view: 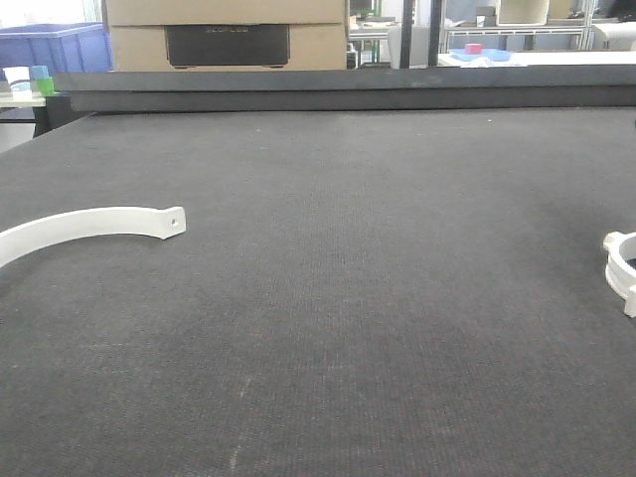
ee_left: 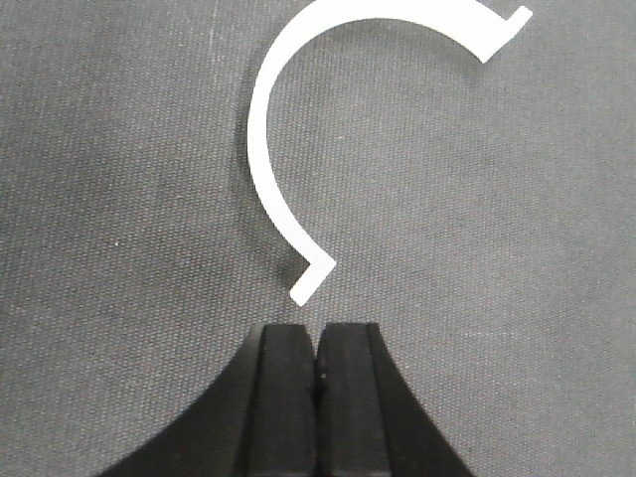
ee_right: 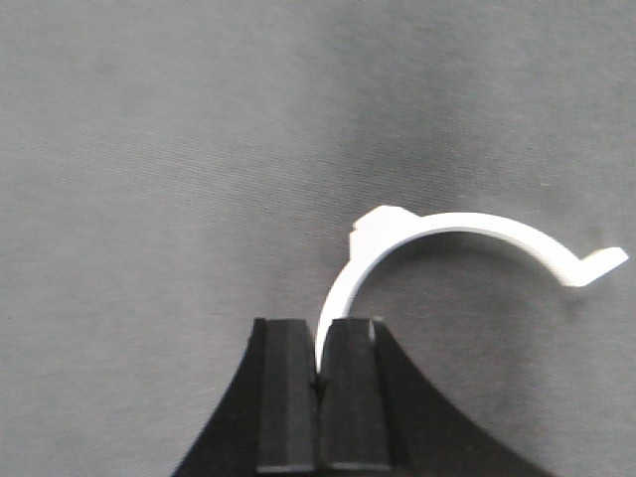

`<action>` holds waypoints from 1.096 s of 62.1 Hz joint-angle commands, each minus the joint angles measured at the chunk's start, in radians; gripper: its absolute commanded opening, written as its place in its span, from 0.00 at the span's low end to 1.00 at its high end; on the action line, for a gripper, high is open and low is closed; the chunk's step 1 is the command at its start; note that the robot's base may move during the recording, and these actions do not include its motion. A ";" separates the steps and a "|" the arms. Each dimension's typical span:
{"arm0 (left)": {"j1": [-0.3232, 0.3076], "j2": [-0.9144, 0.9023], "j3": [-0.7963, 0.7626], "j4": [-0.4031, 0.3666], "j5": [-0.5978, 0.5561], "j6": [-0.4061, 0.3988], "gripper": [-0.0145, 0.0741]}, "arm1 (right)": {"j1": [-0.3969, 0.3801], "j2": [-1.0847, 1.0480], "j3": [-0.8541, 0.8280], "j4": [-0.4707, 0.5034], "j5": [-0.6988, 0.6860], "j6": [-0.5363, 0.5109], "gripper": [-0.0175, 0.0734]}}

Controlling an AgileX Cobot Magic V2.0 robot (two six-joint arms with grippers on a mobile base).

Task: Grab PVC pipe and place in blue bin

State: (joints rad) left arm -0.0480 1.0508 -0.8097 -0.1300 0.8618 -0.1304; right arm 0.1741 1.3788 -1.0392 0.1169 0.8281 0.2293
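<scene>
**Both Grippers Closed, Pipe on Table**

Left gripper (ee_left: 317,343): jaws pressed together, just short of the flat arc strip (ee_left: 260,149). Right gripper (ee_right: 318,343): jaws pressed together. The PVC pipe (ee_right: 467,223) lies on the table (view: 348,298), its near end hidden behind the right jaw tips.

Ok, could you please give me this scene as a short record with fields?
surface: dark mat
PVC pipe: on the mat, right side
arc strip: on the mat, left side, hole at its end
left gripper: shut, empty, arc strip just ahead
right gripper: shut, one pipe end hidden behind it
blue bin: background, far left
</scene>
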 commanded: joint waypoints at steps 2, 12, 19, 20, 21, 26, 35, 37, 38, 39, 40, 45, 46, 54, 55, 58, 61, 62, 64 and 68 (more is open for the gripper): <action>0.006 0.001 0.001 -0.001 -0.014 0.000 0.04 | 0.076 0.066 -0.059 -0.136 0.050 0.124 0.04; 0.006 0.001 0.001 -0.001 -0.014 0.000 0.04 | 0.111 0.174 -0.119 -0.127 0.092 0.136 0.04; 0.006 0.001 0.001 -0.001 -0.014 0.000 0.04 | 0.111 0.238 -0.138 -0.128 0.155 0.160 0.04; 0.006 0.001 0.001 -0.001 -0.014 0.000 0.04 | 0.111 0.247 -0.138 -0.128 0.160 0.172 0.04; 0.006 0.001 0.001 -0.001 -0.014 0.000 0.04 | 0.111 0.253 -0.138 -0.128 0.162 0.178 0.04; 0.006 0.001 0.001 -0.001 -0.014 0.000 0.04 | 0.111 0.279 -0.138 -0.136 0.167 0.231 0.05; 0.006 0.001 0.001 -0.001 -0.014 0.000 0.04 | 0.109 0.294 -0.138 -0.138 0.178 0.279 0.24; 0.006 0.001 0.001 -0.001 -0.012 0.000 0.04 | 0.106 0.295 -0.138 -0.136 0.178 0.279 0.30; 0.006 0.001 0.001 -0.001 -0.012 0.000 0.04 | 0.105 0.297 -0.138 -0.136 0.178 0.279 0.32; 0.006 0.001 0.001 -0.001 -0.012 0.000 0.04 | 0.104 0.297 -0.138 -0.136 0.175 0.279 0.35; 0.006 0.001 0.001 -0.001 -0.012 0.000 0.04 | 0.100 0.297 -0.138 -0.136 0.170 0.279 0.39; 0.006 0.001 0.001 -0.001 -0.012 0.000 0.04 | 0.086 0.297 -0.138 -0.117 0.137 0.281 0.48; 0.006 0.001 0.001 -0.001 -0.012 0.000 0.04 | 0.084 0.297 -0.138 -0.104 0.128 0.281 0.48; 0.006 0.001 0.001 -0.001 -0.012 0.000 0.04 | 0.077 0.316 -0.138 -0.069 0.106 0.281 0.43; 0.006 0.001 0.001 -0.001 -0.012 0.000 0.04 | 0.077 0.321 -0.138 -0.071 0.102 0.281 0.42; 0.006 0.001 0.001 -0.001 -0.012 0.000 0.04 | 0.073 0.339 -0.138 -0.071 0.102 0.281 0.40; 0.006 0.001 0.001 -0.001 -0.012 0.000 0.04 | 0.068 0.355 -0.138 -0.068 0.102 0.281 0.37; 0.006 0.001 0.001 -0.001 -0.012 0.000 0.04 | 0.066 0.362 -0.138 -0.065 0.102 0.281 0.37; 0.006 0.001 0.001 -0.001 -0.012 0.000 0.04 | 0.064 0.370 -0.138 -0.060 0.104 0.281 0.36; 0.006 0.001 0.001 -0.001 -0.010 0.000 0.04 | 0.062 0.381 -0.138 -0.061 0.106 0.281 0.36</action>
State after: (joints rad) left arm -0.0480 1.0508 -0.8097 -0.1300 0.8605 -0.1304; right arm 0.2456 1.7466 -1.1735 0.0558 0.9384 0.5086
